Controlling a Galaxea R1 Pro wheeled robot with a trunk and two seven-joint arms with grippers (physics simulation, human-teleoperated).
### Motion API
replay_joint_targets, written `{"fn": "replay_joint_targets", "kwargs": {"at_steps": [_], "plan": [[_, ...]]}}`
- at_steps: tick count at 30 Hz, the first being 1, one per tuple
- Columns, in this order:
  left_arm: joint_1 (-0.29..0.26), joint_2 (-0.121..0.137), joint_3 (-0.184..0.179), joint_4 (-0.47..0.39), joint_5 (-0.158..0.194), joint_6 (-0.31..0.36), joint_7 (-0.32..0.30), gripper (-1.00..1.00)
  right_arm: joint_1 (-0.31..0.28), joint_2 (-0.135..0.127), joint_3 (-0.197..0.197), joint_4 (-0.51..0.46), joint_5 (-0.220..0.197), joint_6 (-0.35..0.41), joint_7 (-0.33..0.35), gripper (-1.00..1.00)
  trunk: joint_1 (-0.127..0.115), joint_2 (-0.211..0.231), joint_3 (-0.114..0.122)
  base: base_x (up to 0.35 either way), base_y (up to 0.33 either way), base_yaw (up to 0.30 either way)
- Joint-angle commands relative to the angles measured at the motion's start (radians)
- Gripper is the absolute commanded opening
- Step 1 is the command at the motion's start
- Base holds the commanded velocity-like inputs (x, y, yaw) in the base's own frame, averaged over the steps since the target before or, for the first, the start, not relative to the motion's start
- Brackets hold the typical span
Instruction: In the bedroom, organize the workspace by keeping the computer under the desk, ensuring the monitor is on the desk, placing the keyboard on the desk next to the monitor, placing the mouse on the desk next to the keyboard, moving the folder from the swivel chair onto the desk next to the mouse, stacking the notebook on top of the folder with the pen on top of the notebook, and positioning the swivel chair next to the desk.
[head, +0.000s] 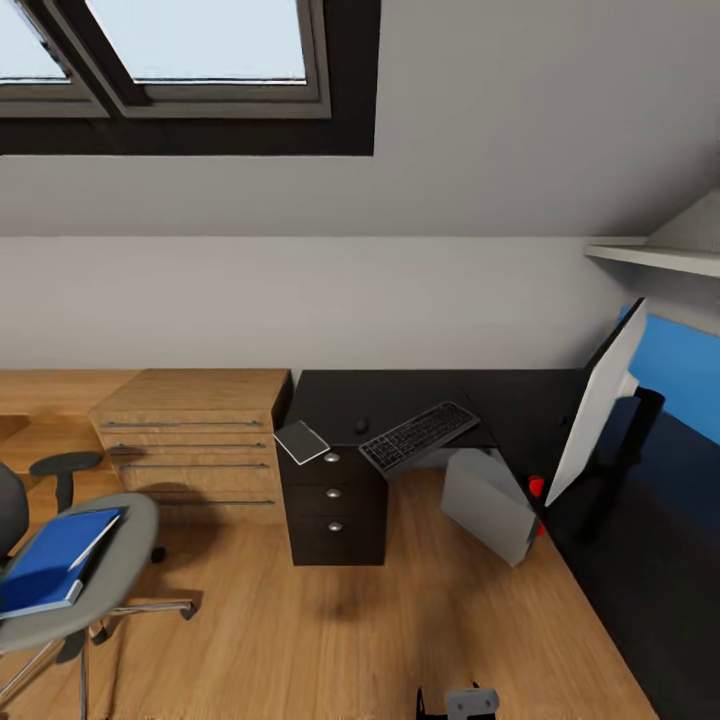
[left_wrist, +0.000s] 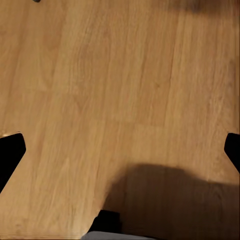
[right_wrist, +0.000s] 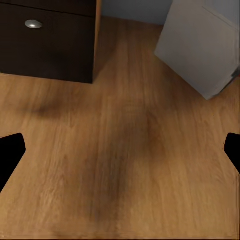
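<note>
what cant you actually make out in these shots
- Pen: too small to find in the head view.
- Swivel chair: back and base cut off by the frame edge.
- Monitor: seen edge-on, screen face hidden.
- Computer: upper part hidden by the desk top.

Swivel chair (head: 60, 560) cut off left.

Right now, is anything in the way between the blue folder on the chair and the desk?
No. Only open floor lies between the folder on the chair and the desk.
</note>
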Motion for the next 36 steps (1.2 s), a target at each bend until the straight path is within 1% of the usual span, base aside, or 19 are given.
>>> {"fn": "replay_joint_targets", "kwargs": {"at_steps": [1,7,16,23,25,28,29,30,32,33,35,36], "plan": [[-0.001,0.0,-0.009,0.0,0.008,-0.004,0.005,1.0,-0.001,0.0,0.009,0.001,-0.009,-0.004,-0.003,1.0,-0.004,0.006,0.002,-0.263,-0.223,0.0],[-0.001,0.0,-0.009,0.0,0.007,-0.004,0.004,1.0,-0.001,0.0,0.008,0.001,-0.009,-0.004,0.011,1.0,-0.027,0.048,0.021,-0.277,-0.204,0.0],[-0.001,0.0,-0.006,0.0,0.008,-0.004,-0.002,1.0,-0.001,0.0,0.007,0.001,-0.011,-0.002,0.031,1.0,-0.062,0.111,0.049,-0.3,-0.03,0.0],[-0.001,0.0,-0.006,0.001,0.008,-0.002,-0.002,1.0,-0.001,-0.002,0.006,0.001,-0.006,-0.004,0.034,1.0,-0.089,0.16,0.071,-0.052,-0.001,0.0],[-0.001,0.001,-0.005,0.003,0.009,0.001,-0.002,1.0,-0.002,-0.002,0.004,-0.013,-0.004,-0.003,0.033,1.0,-0.096,0.174,0.077,-0.006,0.0,0.0],[-0.001,0.002,-0.005,0.003,0.009,0.002,-0.002,1.0,-0.005,-0.003,0.002,-0.06,-0.005,0.0,0.031,1.0,-0.108,0.195,0.087,-0.002,0.0,0.0],[-0.001,0.003,-0.004,0.003,0.009,0.001,-0.002,1.0,-0.007,-0.005,-0.001,-0.105,-0.006,0.005,0.03,1.0,-0.112,0.202,0.09,-0.001,0.0,0.0],[-0.001,0.003,-0.001,0.003,0.01,0.0,-0.001,1.0,-0.01,-0.01,-0.008,-0.194,-0.007,0.02,0.026,1.0,-0.116,0.209,0.093,0.0,0.0,0.0],[-0.001,0.003,0.003,0.003,0.01,-0.001,-0.001,1.0,-0.011,-0.014,-0.021,-0.264,-0.008,0.047,0.023,1.0,-0.123,0.223,0.099,0.0,0.0,0.0],[-0.001,0.003,0.016,0.003,0.011,-0.003,-0.001,1.0,-0.012,-0.024,-0.077,-0.424,-0.009,0.164,0.022,1.0,-0.127,0.23,0.102,0.0,0.0,0.0],[-0.001,0.003,0.022,0.003,0.01,-0.004,-0.001,1.0,-0.013,-0.026,-0.112,-0.518,-0.009,0.254,0.021,1.0,-0.135,0.244,0.109,0.0,0.0,0.0],[-0.001,0.002,0.026,0.003,0.01,-0.005,-0.001,1.0,-0.013,-0.028,-0.144,-0.625,-0.01,0.356,0.022,1.0,-0.139,0.251,0.112,0.0,0.0,0.0]]}}
